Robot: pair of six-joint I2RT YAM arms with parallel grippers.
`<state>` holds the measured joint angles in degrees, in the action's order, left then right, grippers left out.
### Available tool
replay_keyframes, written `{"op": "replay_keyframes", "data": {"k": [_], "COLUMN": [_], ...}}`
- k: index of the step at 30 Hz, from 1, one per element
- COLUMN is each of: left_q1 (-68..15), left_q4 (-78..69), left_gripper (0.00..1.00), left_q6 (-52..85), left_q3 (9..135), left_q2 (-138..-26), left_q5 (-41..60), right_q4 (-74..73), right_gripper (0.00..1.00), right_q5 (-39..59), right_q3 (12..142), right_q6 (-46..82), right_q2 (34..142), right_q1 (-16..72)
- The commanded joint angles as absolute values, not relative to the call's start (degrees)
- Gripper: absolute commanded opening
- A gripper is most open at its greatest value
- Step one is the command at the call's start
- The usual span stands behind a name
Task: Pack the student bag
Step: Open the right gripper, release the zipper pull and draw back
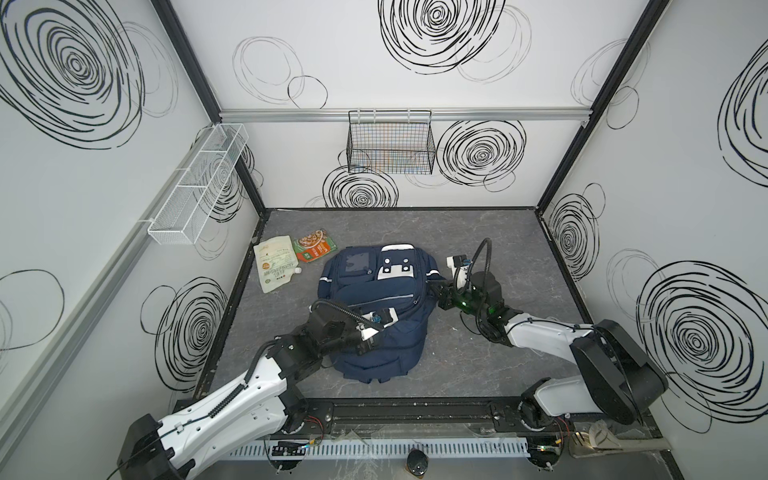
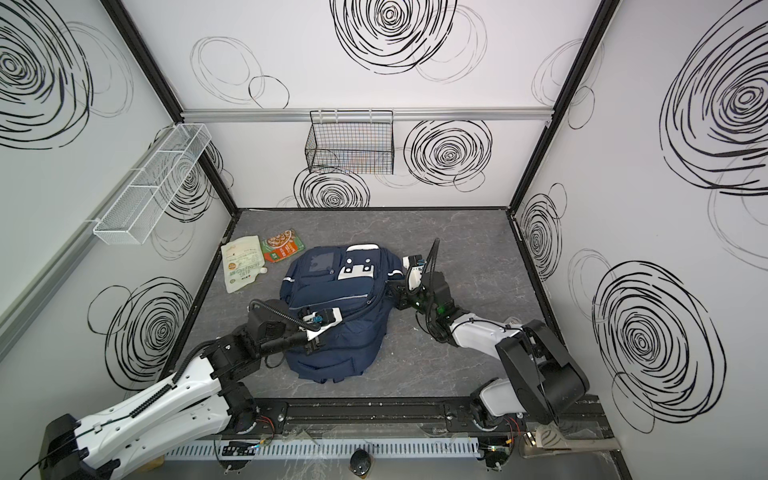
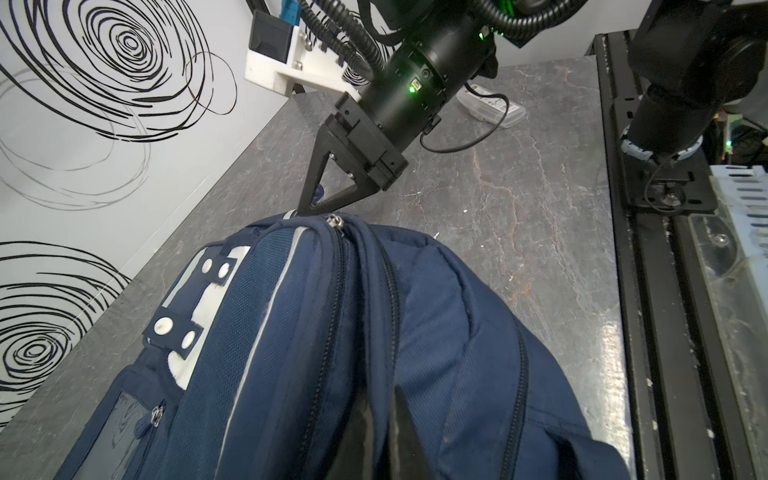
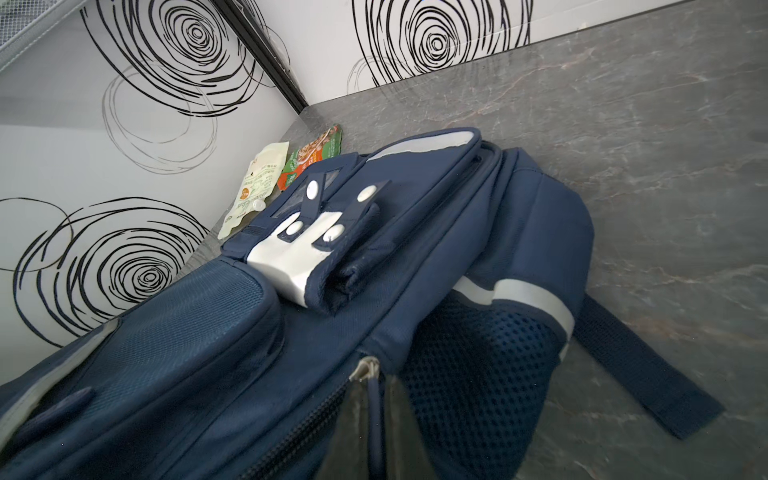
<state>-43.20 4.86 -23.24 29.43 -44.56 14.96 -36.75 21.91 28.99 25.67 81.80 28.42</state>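
The student bag (image 1: pixel 374 299) (image 2: pixel 336 299) is a navy backpack with a white face patch (image 4: pixel 291 253). It lies flat in the middle of the grey table in both top views. My left gripper (image 3: pixel 384 411) (image 1: pixel 376 338) sits over the bag's lower half. It is shut, pinching a fold of navy fabric beside a zip line. My right gripper (image 4: pixel 376 399) (image 1: pixel 430 284) (image 3: pixel 301 210) is at the bag's right edge next to the mesh side pocket (image 4: pixel 478 357). It is shut on the blue zipper pull (image 4: pixel 374 390), just behind the silver slider (image 4: pixel 365 368).
A white spouted pouch (image 1: pixel 276 264) and an orange-green food packet (image 1: pixel 313 247) lie left of the bag near the back-left corner. A black wire basket (image 1: pixel 390 143) and a white mesh basket (image 1: pixel 195 187) hang on the walls. A clear plastic case (image 3: pixel 490 106) lies behind the right arm.
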Motion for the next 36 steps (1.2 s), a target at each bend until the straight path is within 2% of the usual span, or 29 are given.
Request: {"op": "replay_keyframes", "data": {"k": [1,5,6,8,9,10,11,12,14,17,21,25,28,33,34,36], "left_q1": [-43.15,-42.73,-42.71,-42.43,-42.15,-41.88,-41.68,-41.53,-41.32,-41.44,-41.76,-41.81,-41.84,-41.84,-41.83,-41.83], "left_q4": [2.42,0.79,0.06,-0.86,-1.29,-1.5,-1.42,-1.54,-1.67,0.02,3.22,4.89,5.52,4.72,4.45,4.29], "left_gripper": [0.0,0.0,0.07,0.41,0.63,0.74,0.75,0.75,0.75,0.72,0.72,0.71,0.68,0.52,0.46,0.25], "left_q6": [-23.86,-22.62,-22.09,-21.78,-21.27,-20.86,-20.67,-20.33,-19.69,-20.25,-20.82,-20.9,-21.52,-21.92,-22.03,-22.46], "left_q3": [30.18,30.09,30.0,29.97,30.05,30.23,30.4,30.5,30.44,30.86,33.06,33.99,34.28,33.89,33.78,33.75], "left_q2": [-42.36,-42.45,-42.43,-42.2,-42.08,-42.03,-41.93,-41.88,-41.91,-43.86,-49.03,-53.1,-54.7,-55.18,-55.11,-55.25], "left_q5": [22.49,20.05,18.79,17.38,16.99,16.96,17.26,17.71,18.31,17.65,11.53,5.95,6.17,2.79,2.1,0.41], "right_q4": [-36.58,-33.26,-32.57,-31.65,-30.14,-28.62,-27.3,-26.12,-24.11,-25.06,-28.24,-27.08,-29.42,-29.4,-29.19,-31.11], "right_gripper": [0.0,0.0,0.03,0.25,0.36,0.44,0.52,0.57,0.61,0.61,0.59,0.59,0.6,0.64,0.64,0.64], "right_q5": [8.21,11.24,12.1,14.68,15.9,16.72,17.55,18.18,20.11,25.55,34.93,37.91,39.55,41.32,41.89,44.76], "right_q3": [31.2,34.35,34.7,35.04,35.43,35.63,35.48,35.06,34.06,30.33,26.63,26.49,25.73,26.43,26.45,25.5], "right_q6": [24.45,23.38,23.15,22.09,21.69,21.38,20.93,20.44,19.05,15.23,10.49,8.6,8.3,5.8,5.4,4.95], "right_q2": [85.08,86.12,85.67,83.97,82.9,81.63,79.93,78.12,74.75,69.8,67.34,66.73,66.27,66.45,66.37,65.24], "right_q1": [22.53,21.68,21.79,21.79,21.71,21.69,21.71,21.66,21.71,21.8,22.26,24.14,25.93,29.53,30.0,31.25]}}
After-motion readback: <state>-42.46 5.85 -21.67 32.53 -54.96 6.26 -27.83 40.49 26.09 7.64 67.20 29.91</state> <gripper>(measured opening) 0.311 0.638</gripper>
